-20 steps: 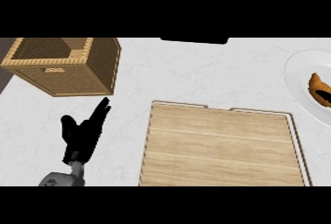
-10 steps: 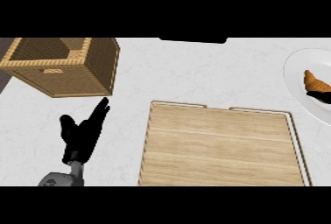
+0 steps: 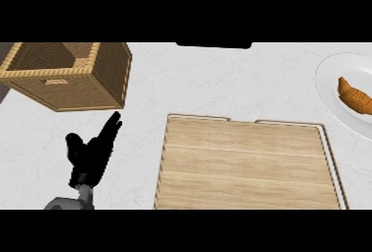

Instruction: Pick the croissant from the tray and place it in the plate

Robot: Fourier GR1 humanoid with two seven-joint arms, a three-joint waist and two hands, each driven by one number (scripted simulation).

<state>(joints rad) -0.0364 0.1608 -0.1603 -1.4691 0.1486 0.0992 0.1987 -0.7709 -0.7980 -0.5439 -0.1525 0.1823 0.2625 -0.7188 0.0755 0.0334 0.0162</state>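
Croissant (image 3: 355, 95) lies on the white plate (image 3: 328, 93) at the table's far right, long axis running diagonally from far left to near right. Wooden tray (image 3: 247, 167) holds nothing. Left hand (image 3: 91, 153) rests open, fingers straight, well apart leftward. Right hand unseen.

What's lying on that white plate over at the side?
A croissant lies on the plate, near the view's right edge. The plate runs past that edge, so whatever sits on its far part cannot be seen. The wooden tray nearby holds nothing.
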